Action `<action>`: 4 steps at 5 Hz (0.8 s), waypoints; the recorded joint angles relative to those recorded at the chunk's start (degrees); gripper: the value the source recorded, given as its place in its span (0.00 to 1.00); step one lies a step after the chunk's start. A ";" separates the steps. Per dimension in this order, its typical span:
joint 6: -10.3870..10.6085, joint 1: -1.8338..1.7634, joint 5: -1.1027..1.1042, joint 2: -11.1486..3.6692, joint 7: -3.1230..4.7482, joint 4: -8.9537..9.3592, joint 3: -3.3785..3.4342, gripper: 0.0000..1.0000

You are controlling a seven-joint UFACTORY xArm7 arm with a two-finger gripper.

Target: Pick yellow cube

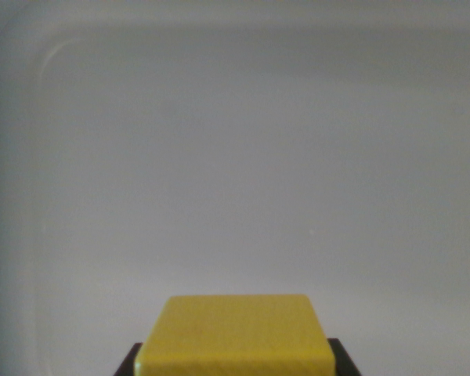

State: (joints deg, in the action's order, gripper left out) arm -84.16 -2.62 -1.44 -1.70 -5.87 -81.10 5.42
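Clearance is wide on three sides of the solid yellow cube with a matte, faintly grainy top face (236, 333): pale grey surface runs unbroken above it and out to both sides of the wrist view. A raised rim with a rounded corner (43, 55) borders this smooth, light grey tray-like surface (258, 157) along the top and down the wrist view's left; whether it is a tray or the table itself cannot be told. The cube sits at the bottom centre of the view, well apart from that rim, its lower part cut off by the frame edge.

Count: one yellow cube; two dark parts of the tool (236, 362), one showing at each lower corner of the cube.

Cube edges are straight with slightly softened corners; the top face is flat and level to the camera. The dark tool parts are black and hard-edged, touching or just beside the cube's two flanks at the wrist view's left and right. The tool stands closed around the cube, which lies between its two sides. The cube is lifted off the surface.
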 joint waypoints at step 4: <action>-1.82 0.03 -0.06 0.73 0.01 -1.10 0.01 1.00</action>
State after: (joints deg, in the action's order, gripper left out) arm -85.98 -2.60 -1.51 -0.97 -5.86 -82.19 5.43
